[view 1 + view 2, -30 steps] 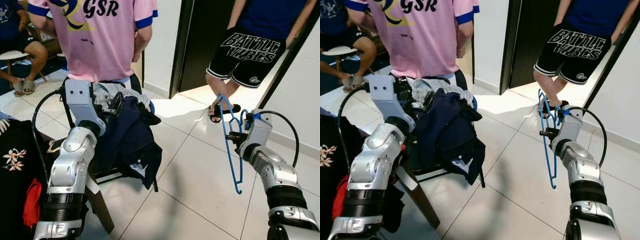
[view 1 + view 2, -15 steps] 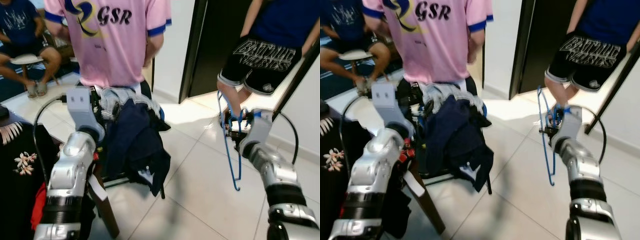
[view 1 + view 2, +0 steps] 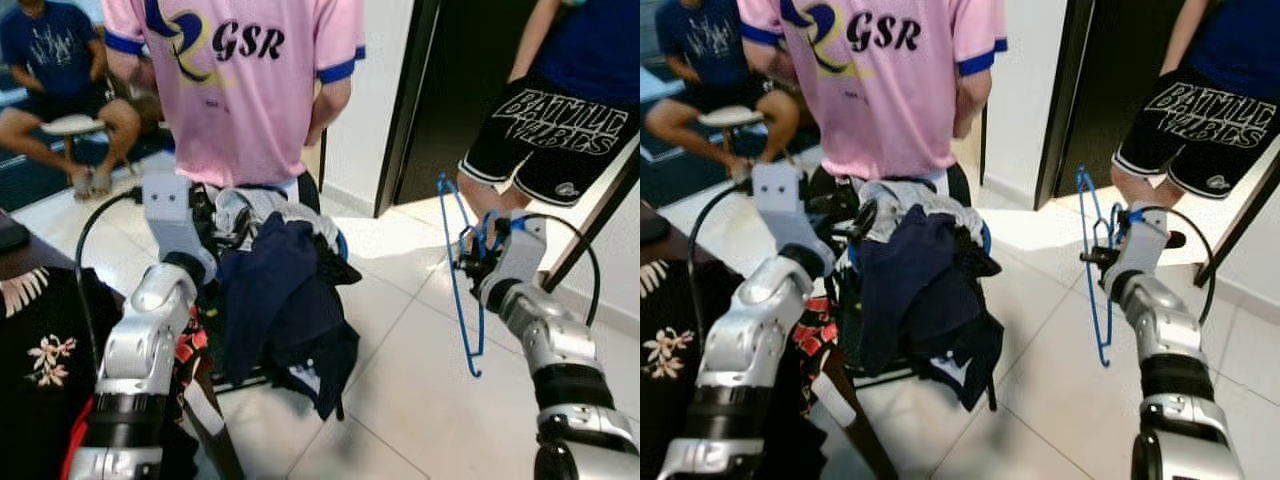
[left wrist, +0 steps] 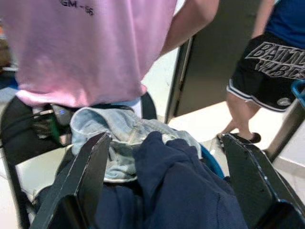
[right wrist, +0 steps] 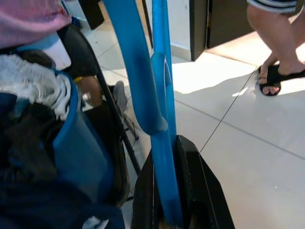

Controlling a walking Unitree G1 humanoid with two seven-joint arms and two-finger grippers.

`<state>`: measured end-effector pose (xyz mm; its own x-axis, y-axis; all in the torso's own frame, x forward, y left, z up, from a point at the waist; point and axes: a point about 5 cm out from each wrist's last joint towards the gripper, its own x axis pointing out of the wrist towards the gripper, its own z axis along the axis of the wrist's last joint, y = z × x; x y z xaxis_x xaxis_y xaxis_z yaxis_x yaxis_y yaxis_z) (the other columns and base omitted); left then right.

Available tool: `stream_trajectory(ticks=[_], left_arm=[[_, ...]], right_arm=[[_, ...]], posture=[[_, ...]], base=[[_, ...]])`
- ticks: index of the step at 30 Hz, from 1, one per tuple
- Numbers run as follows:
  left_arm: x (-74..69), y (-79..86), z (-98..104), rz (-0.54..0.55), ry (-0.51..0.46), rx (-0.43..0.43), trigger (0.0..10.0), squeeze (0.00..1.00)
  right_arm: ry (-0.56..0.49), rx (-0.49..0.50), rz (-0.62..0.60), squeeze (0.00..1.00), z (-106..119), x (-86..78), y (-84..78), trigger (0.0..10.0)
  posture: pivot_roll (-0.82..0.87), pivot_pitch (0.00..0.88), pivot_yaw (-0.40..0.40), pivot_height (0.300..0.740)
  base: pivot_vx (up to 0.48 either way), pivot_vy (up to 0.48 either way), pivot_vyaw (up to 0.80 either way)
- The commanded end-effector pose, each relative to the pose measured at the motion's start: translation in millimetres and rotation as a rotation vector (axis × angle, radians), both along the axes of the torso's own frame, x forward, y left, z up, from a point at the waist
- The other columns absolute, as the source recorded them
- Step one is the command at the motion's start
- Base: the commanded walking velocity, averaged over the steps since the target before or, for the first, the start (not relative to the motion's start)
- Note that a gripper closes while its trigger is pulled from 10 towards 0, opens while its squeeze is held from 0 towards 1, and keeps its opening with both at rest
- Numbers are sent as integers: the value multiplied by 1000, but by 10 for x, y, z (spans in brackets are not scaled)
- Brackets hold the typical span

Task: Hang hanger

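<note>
The right hand (image 3: 470, 262) pinches a thin blue plastic hanger (image 3: 462, 285) between its black fingers, holding it upright and clear of the tiled floor (image 3: 420, 380), likely ready for hanging. The left hand (image 4: 164, 181), fingers spread wide, hovers over soft, crumpled dark clothes (image 3: 285, 300) heaped on a chair.

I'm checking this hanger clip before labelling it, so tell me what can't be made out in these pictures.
- Where to hang the thin blue plastic hanger: no rail or hook can be made out.
- The hanger's top: cut off by the edge in the right wrist view, above the right claw shut on it.
- The dark chair: mostly buried under the pile of navy and denim clothes in the eye views.
- Left claw: open, only inner finger faces visible.
</note>
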<state>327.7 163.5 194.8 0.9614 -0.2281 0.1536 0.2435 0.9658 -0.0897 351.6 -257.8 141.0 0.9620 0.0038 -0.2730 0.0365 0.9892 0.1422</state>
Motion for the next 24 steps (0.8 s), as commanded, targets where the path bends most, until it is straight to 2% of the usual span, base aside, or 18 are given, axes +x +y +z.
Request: stream_trajectory(ticks=[1,2,3,4,5,7,8,16,21,24], left_arm=[[-28,-13,-21,-59,22,13,10000,0],[-28,-13,-21,-59,22,13,10000,0],[-53,-90,-63,-172,50,46,10000,0],[-53,-90,-63,-172,50,46,10000,0],[-83,-197,-179,-330,125,88,10000,0],[-83,-197,-179,-330,125,88,10000,0],[-84,-217,-227,-358,143,124,10000,0],[-41,-257,-416,-411,233,147,10000,0],[-34,-246,-491,-402,260,181,10000,0],[5,-213,-574,-353,256,229,10000,0]], right_arm=[[2,5,-3,0,-11,-6,-6,10000],[2,5,-3,0,-11,-6,-6,10000],[2,4,-3,0,-7,-5,-10,10000],[2,4,-3,0,-7,-5,-10,10000],[1,3,-3,0,7,3,-14,10000],[1,3,-3,0,7,3,-14,10000],[0,1,-3,0,16,5,-17,10000],[-13,-22,-4,0,113,6,-85,10000],[-20,-29,-9,0,160,-2,-128,10000],[-30,-37,-16,0,216,-18,-172,10000]], posture=[[2,0,-40,740],[2,0,-40,740],[5,3,-45,740],[5,3,-45,740],[5,3,-45,740],[5,3,-45,740],[-3,9,-49,740],[-25,19,-53,740],[-44,28,-51,740],[-58,44,-53,740]], base=[[0,0,0],[0,0,0],[0,0,0],[0,0,0],[0,0,0],[0,0,0],[0,0,0],[0,0,0],[0,0,0],[0,0,0]])
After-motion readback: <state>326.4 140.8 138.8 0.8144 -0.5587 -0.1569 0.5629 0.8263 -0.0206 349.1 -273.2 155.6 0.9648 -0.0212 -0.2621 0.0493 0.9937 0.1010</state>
